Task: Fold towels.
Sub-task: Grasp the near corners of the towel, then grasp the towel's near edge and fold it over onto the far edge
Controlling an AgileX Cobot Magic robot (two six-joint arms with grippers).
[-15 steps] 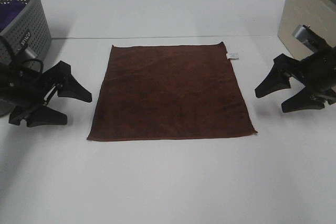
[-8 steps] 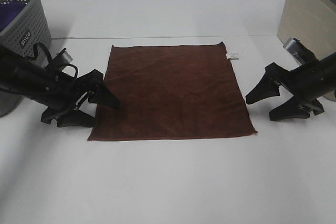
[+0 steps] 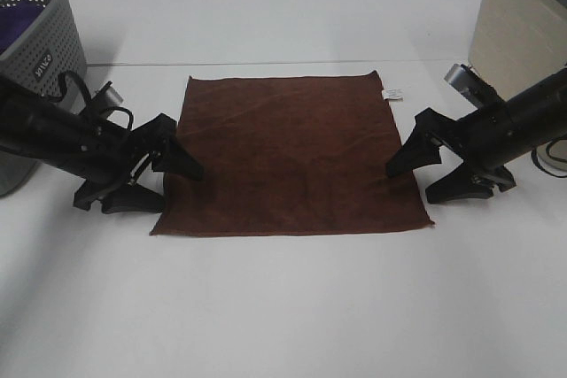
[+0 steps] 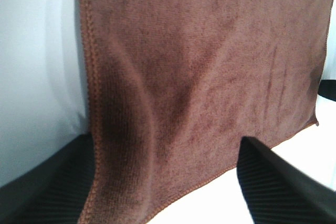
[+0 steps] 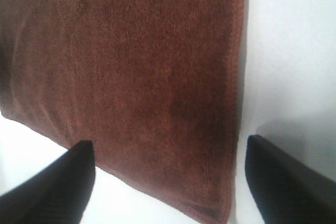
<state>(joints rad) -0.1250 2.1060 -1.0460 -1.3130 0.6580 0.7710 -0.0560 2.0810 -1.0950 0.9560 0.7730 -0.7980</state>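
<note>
The towel (image 3: 288, 157) is a reddish-brown square cloth lying flat on the white table, with a small white tag (image 3: 392, 93) at its far right corner. My left gripper (image 3: 173, 188) is open and low at the towel's left edge, near the front left corner, with one finger over the cloth. My right gripper (image 3: 415, 183) is open and low at the right edge, near the front right corner. In the left wrist view the towel (image 4: 199, 77) lies between the open fingers (image 4: 47, 192). In the right wrist view the towel (image 5: 131, 66) lies between the open fingers (image 5: 283, 177).
A grey perforated basket (image 3: 40, 50) holding a purple cloth (image 3: 18, 15) stands at the far left, behind my left arm. A beige box (image 3: 518, 24) stands at the far right, behind my right arm.
Both arms have moved inward. The left gripper went right to the towel's left edge, and the right gripper went left to its right edge. The towel has not moved.
</note>
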